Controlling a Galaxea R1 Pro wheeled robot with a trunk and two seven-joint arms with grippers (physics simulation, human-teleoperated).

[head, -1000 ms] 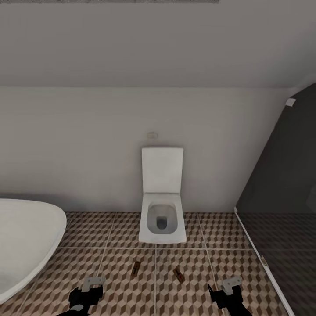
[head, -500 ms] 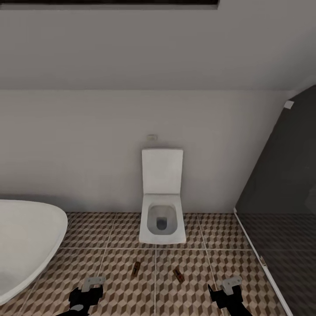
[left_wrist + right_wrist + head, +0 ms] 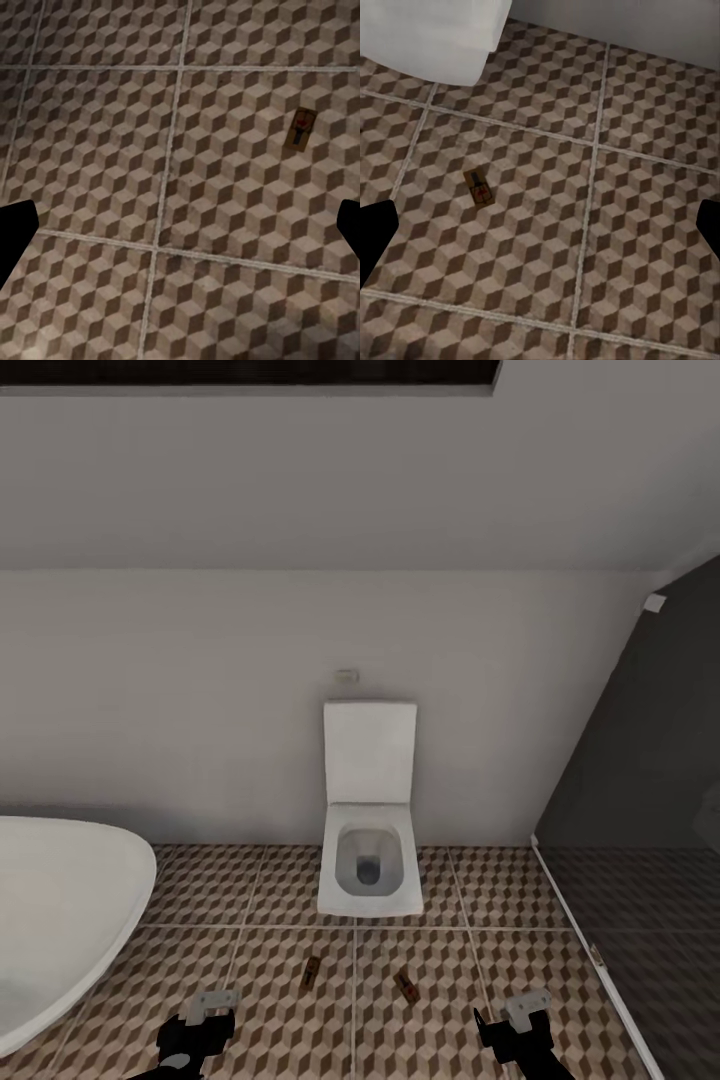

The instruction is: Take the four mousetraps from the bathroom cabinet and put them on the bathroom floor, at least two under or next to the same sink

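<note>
Two mousetraps lie flat on the bathroom floor (image 3: 250, 960) in front of the toilet: one mousetrap (image 3: 311, 972) to the left, the other mousetrap (image 3: 405, 986) to the right. The left wrist view looks down on a mousetrap (image 3: 301, 130) on the cube-pattern tiles. The right wrist view has a mousetrap (image 3: 478, 187) near the toilet base. My left gripper (image 3: 200, 1022) and right gripper (image 3: 518, 1020) hang low above the tiles, short of the traps. Both are open with nothing between the fingers (image 3: 15, 240) (image 3: 375, 232). The cabinet and the sink are out of view.
A white square toilet (image 3: 369, 830) stands against the back wall straight ahead. The white bathtub (image 3: 60, 920) curves in at the left. A dark glass shower screen (image 3: 640, 840) closes off the right, its lower edge running across the tiles.
The camera has drawn back slightly, so more of the dark strip at the top shows. The traps and both grippers have not moved.
</note>
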